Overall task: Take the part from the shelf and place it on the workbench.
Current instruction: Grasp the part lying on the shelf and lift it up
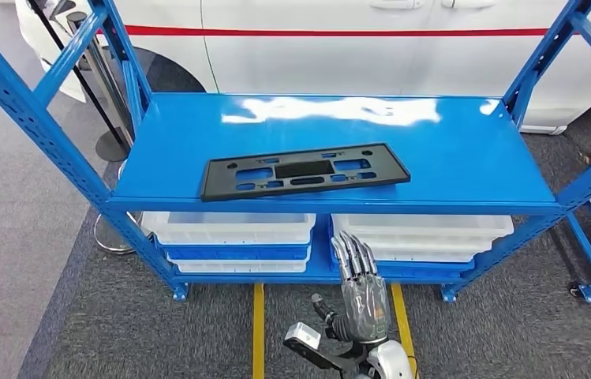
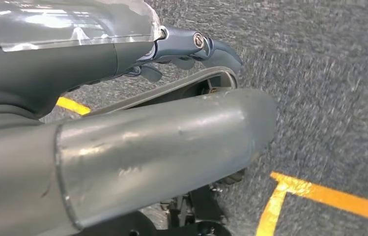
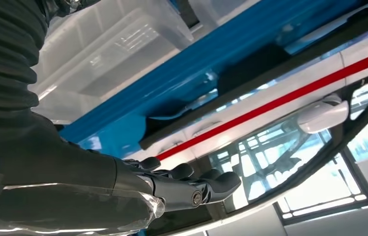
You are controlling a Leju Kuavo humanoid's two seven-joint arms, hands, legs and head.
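The part [image 1: 304, 171], a flat black plate with rectangular cut-outs, lies on the top board of the blue shelf [image 1: 465, 158], near its front edge and left of the middle, with its long side running along that edge; no writing can be read on it. No hand touches it. The right hand [image 1: 359, 288] is raised in front of the shelf, below the top board and before the lower bins [image 1: 233, 229], its fingers straight, spread a little and holding nothing; in the right wrist view the same hand [image 3: 182, 184] reaches out flat with the fingertips [image 3: 226, 181] free, the shelf's blue edge and the part's dark edge beyond them. The left hand [image 2: 191, 46] hangs over the grey carpet [image 2: 329, 73] near a yellow line [image 2: 319, 194]; its fingers are slightly bent and hold nothing. White bins sit on the lower level, two stacks side by side. Behind the shelf stands a white car [image 1: 355, 47] with a red stripe [image 1: 339, 32] along its side; no label shows there.
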